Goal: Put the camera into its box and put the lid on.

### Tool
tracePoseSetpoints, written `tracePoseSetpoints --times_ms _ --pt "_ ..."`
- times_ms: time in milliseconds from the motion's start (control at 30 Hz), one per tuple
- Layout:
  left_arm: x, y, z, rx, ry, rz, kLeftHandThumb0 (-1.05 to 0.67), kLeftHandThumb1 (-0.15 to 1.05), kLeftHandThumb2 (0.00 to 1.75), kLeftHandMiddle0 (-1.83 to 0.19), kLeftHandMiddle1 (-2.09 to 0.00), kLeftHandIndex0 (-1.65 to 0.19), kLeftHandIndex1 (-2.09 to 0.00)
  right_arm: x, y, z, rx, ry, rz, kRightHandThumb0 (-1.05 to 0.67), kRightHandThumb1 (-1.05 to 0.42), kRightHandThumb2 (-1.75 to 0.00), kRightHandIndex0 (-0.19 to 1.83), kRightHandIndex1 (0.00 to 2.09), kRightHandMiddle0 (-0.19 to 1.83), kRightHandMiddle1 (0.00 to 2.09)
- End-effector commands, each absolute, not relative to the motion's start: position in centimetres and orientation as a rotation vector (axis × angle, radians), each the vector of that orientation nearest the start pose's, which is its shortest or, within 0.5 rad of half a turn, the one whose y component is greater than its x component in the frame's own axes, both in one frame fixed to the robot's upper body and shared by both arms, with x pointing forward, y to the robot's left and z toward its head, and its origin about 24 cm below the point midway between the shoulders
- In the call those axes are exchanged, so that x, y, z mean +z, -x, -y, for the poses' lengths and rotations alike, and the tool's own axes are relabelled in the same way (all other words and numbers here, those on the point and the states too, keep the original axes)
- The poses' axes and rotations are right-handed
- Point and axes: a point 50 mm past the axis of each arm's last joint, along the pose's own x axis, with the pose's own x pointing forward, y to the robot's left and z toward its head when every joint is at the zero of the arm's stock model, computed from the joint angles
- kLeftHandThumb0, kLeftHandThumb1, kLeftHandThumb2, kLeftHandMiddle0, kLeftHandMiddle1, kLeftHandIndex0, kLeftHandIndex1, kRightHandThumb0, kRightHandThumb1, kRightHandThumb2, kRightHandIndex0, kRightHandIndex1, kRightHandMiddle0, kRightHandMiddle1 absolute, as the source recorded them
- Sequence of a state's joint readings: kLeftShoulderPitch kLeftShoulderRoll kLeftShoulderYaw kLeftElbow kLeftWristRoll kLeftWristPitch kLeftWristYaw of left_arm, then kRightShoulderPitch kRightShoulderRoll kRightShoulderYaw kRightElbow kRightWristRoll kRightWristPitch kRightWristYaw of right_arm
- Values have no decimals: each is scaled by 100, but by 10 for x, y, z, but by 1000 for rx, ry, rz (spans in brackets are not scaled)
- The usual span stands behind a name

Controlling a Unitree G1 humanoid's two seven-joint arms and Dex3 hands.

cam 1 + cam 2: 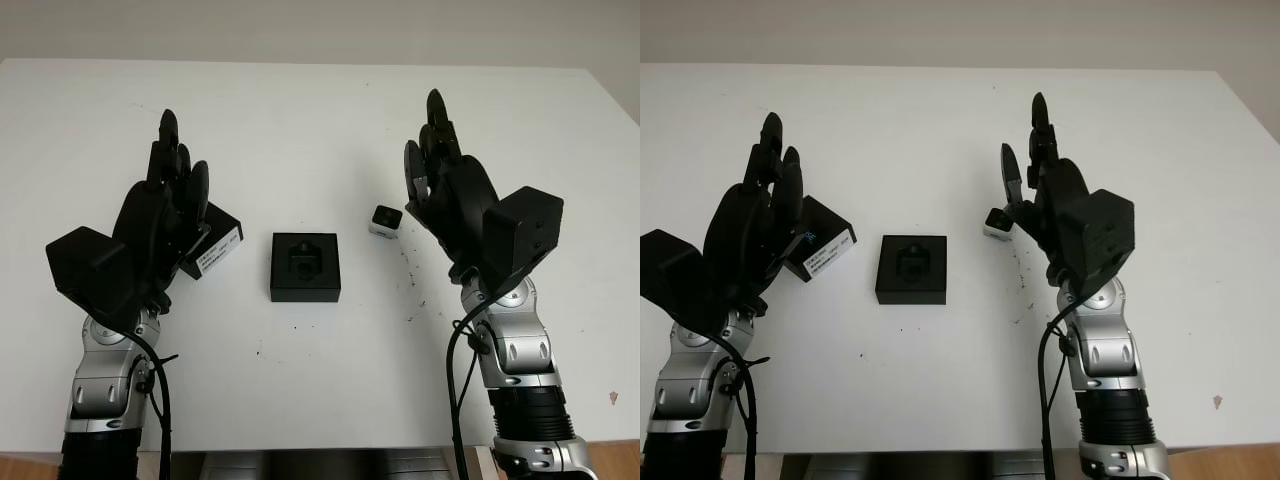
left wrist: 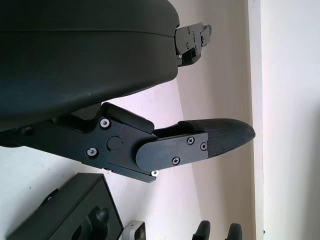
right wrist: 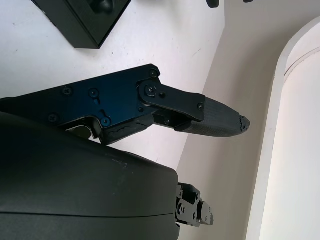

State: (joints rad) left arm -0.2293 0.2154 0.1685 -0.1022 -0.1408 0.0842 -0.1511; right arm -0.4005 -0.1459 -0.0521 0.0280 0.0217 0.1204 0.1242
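Left eye view gives me the box (image 1: 305,266) at the middle of the table (image 1: 320,110), its foam well vacant. I see the camera (image 1: 386,220) just beside my right hand (image 1: 436,175), which is open. My left hand (image 1: 170,195) is open over the lid (image 1: 212,243).

Matt black box (image 1: 305,267), smooth white table (image 1: 320,120)

place: lab-style test bench; evidence: bare white table (image 1: 300,110) against plain pale wall (image 1: 320,28)
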Motion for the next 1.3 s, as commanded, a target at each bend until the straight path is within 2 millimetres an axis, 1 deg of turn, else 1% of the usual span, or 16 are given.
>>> tracePoseSetpoints --times_ms 0,200,300,333,400,467,567,600,700,800,833,967,1000,1033,1167,1267 --pt "136 -288 -201 -59 -74 290 -75 105 59 19 0 19 0 143 -320 155 154 142 264 -71 -105 -66 -19 2 -19 0" --pt "135 -289 -201 -49 -76 283 -76 105 59 19 0 19 0 139 -324 153 151 139 221 -74 -105 -66 -19 1 -19 0" --pt "134 -290 -201 -39 -71 287 -76 105 58 19 0 19 0 139 -326 154 143 160 201 -78 -105 -61 -19 1 -19 2" --pt "134 -290 -201 -38 -74 290 -76 105 57 19 0 19 0 139 -326 155 129 175 205 -77 -105 -57 -18 2 -17 3" --pt "134 -290 -201 -40 -81 294 -78 105 58 19 0 19 0 144 -326 160 101 252 216 -78 -105 -41 -9 7 -8 7" --pt "134 -290 -201 -39 -77 297 -77 105 58 19 0 19 0 152 -328 166 78 358 261 -74 -104 -20 6 13 5 12" --pt "135 -289 -202 -38 -75 298 -77 105 58 19 0 19 0 161 -330 174 47 498 324 -68 -99 -9 20 20 16 18" --pt "134 -289 -202 -40 -76 295 -78 105 58 19 0 19 0 164 -333 176 30 551 331 -67 -96 -6 25 23 21 22" --pt "133 -288 -201 -45 -70 291 -78 105 59 19 0 19 0 168 -340 185 13 668 335 -65 -87 -5 27 29 9 57" --pt "133 -288 -200 -54 -69 288 -76 105 59 19 0 19 0 163 -345 191 23 717 317 -64 -85 -5 22 28 5 66" --pt "133 -288 -200 -56 -71 287 -76 105 60 19 0 19 0 161 -347 194 26 737 309 -64 -85 -5 20 27 4 66" --pt "133 -288 -203 -51 -80 282 -78 105 61 19 0 19 0 155 -352 202 49 858 263 -67 -85 -6 17 20 11 51" --pt "133 -288 -203 -45 -79 281 -78 105 60 19 0 19 0 155 -352 203 54 885 250 -69 -86 -5 18 17 17 41" --pt "134 -288 -204 -41 -79 283 -78 105 59 19 0 19 0 155 -353 204 56 908 239 -69 -85 -5 18 15 19 36" --pt "134 -288 -205 -45 -80 281 -77 105 58 19 0 19 0 151 -354 204 66 978 229 -68 -83 -5 21 12 28 22" --pt "134 -288 -204 -53 -75 280 -77 105 58 19 0 19 0 146 -355 201 81 1020 202 -68 -84 -6 21 10 28 17"
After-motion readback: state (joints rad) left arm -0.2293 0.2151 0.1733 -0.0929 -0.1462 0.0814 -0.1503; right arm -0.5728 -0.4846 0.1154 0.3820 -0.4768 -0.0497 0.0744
